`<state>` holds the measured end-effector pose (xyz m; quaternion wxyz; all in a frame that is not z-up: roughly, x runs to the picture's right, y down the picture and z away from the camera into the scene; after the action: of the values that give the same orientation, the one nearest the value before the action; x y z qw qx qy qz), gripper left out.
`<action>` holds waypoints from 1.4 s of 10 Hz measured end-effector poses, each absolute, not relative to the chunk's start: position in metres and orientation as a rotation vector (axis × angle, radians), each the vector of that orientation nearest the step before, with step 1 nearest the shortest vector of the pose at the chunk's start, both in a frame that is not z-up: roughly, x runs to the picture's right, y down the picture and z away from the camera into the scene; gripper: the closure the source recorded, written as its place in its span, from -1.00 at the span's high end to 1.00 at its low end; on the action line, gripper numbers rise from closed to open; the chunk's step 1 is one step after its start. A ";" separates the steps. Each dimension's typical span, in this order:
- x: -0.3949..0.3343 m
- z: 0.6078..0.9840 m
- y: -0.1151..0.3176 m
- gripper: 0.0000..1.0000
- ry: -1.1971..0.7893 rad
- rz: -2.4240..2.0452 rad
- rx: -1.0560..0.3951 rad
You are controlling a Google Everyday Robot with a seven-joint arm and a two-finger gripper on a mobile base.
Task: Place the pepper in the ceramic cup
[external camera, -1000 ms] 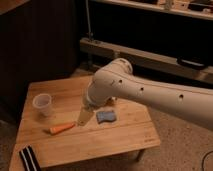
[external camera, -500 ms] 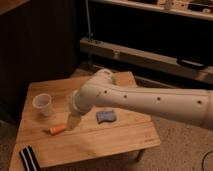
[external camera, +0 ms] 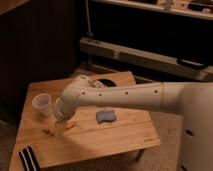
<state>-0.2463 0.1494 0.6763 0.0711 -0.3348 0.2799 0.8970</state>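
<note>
Arm (external camera: 125, 95): big change. A second ago it hung over the middle of the surface (external camera: 125, 142), its end between pepper and pad. Now it has swung left and dropped, stretching in from the right across the board with its end lower at the front-left.

Surface: wooden top, unmoved. Everything on it sits where it did a second ago.

Pincer (external camera: 60, 127): now lower but still well above the surface, right over the pepper, just in front of the cup and a little to its right. Before, it was off to the right of the pepper. Cannot tell whether it is released or clenched; the arm's end hides it.

Pad (external camera: 106, 116): blue, right of the pincer and well apart from it. The arm is still clear of it, so it shows whole. Not part of the job.

Cup (external camera: 42, 104): upright at back-left, near the pincer but not touching it. Same spot as before, nothing seen in it.

Pepper (external camera: 70, 126): lying flat on the surface under the pincer, orange showing on both sides of it, middle hidden. Same place as a second ago, not lifted.

Meaning, as a judgement: the reach is still under way and the grasp is yet to come. No lift or carry shows. The carry to the cup would be short, back and left. The risk is that the slim pepper rolls or gets pinched off-centre.
</note>
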 end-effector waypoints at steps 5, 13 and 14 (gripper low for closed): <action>-0.265 0.710 0.192 0.60 0.965 2.667 -0.887; -0.285 0.758 0.214 0.60 1.022 2.689 -0.726; -0.286 0.762 0.217 0.60 1.032 2.688 -0.723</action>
<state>-0.2860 0.2174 0.7622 0.0865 -0.2428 0.3463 0.9021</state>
